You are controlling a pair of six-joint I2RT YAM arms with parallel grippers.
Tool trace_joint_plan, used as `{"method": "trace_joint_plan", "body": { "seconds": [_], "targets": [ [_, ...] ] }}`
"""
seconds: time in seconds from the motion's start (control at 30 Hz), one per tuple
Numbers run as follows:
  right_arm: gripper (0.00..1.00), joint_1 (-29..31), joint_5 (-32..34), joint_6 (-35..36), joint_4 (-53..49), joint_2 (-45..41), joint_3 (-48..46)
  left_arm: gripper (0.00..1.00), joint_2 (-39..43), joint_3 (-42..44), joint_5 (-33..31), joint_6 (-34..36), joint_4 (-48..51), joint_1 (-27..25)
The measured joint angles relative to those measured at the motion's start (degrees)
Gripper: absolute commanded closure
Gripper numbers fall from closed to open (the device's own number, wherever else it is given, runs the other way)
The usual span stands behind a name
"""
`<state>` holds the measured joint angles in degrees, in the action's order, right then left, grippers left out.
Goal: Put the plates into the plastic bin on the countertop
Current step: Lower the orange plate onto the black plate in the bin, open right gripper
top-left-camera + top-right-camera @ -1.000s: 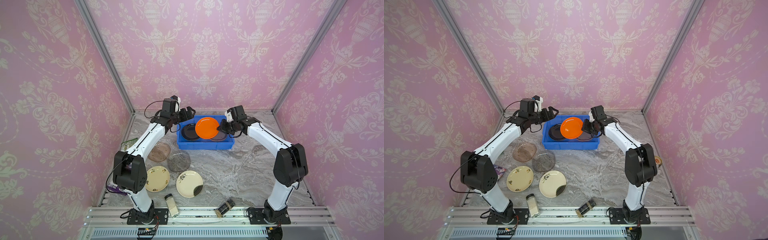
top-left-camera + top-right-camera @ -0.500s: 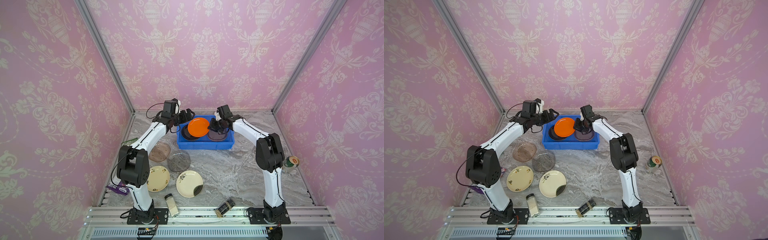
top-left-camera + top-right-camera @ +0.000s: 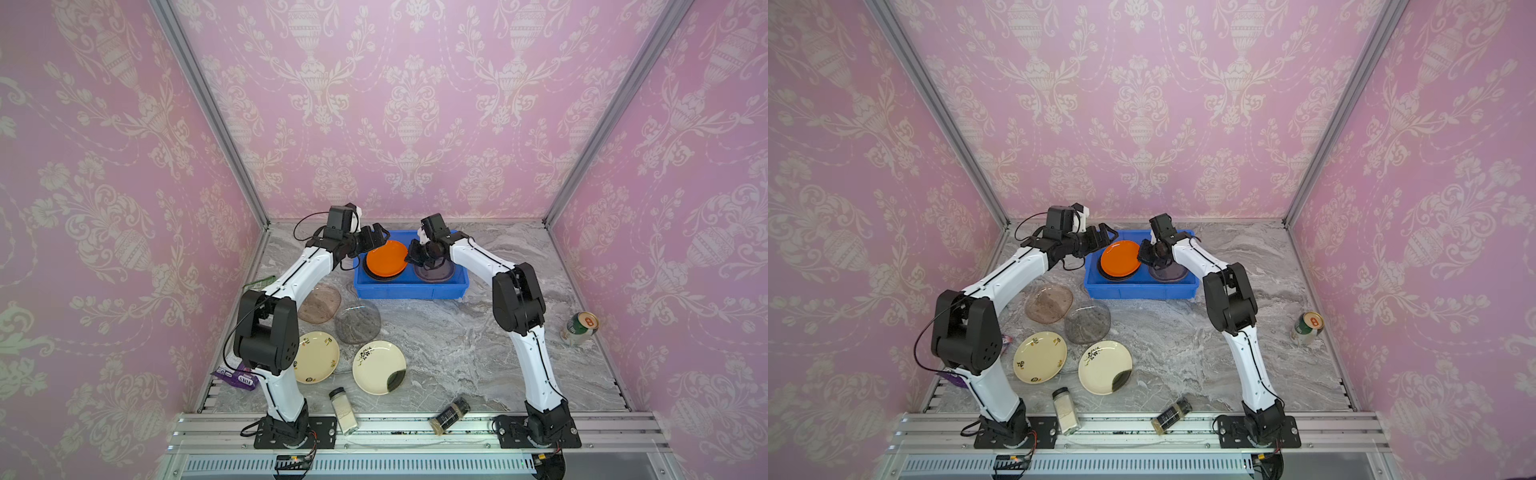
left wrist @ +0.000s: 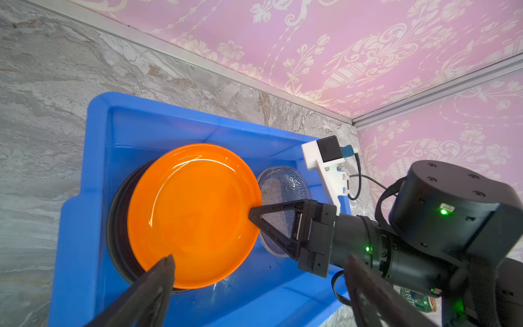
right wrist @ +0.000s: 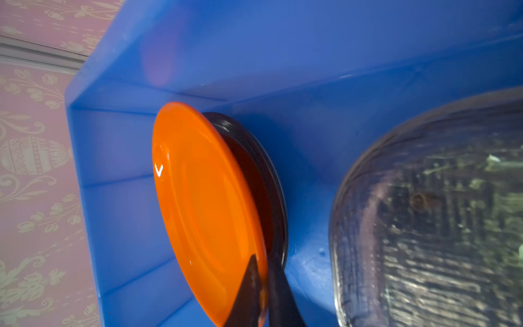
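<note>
The right tool (image 4: pixel 254 216) pinches the tilted orange plate (image 4: pixel 192 215) by its rim inside the blue bin (image 4: pixel 99 136); the left tool (image 3: pixel 374 240) gapes wide.

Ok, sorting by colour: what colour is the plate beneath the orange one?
Glossy black; the black plate shows best in the left wrist view.

blue bin (image 3: pixel 1142 291), orange plate (image 3: pixel 1119 258) inside — right gripper (image 3: pixel 1140 258) at its rim

The purple packet (image 3: pixel 237 376) bears lettering, apparently too small to read.
</note>
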<state>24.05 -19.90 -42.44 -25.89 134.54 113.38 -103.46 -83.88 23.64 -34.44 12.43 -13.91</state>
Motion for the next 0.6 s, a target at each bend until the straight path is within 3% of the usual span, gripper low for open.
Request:
{"method": "trace_joint_plan", "body": {
  "seconds": [0.13,0.6],
  "targets": [
    [0.67,0.11,-0.17,-0.76,-0.15,0.22,0.46,0.04,0.0,0.39,0.0,0.02,-0.02,0.0],
    [0.68,0.15,0.39,-0.9,-1.53,-0.2,0.57,0.04,0.63,2.12,-0.02,0.0,-0.83,0.0]
  ]
}}
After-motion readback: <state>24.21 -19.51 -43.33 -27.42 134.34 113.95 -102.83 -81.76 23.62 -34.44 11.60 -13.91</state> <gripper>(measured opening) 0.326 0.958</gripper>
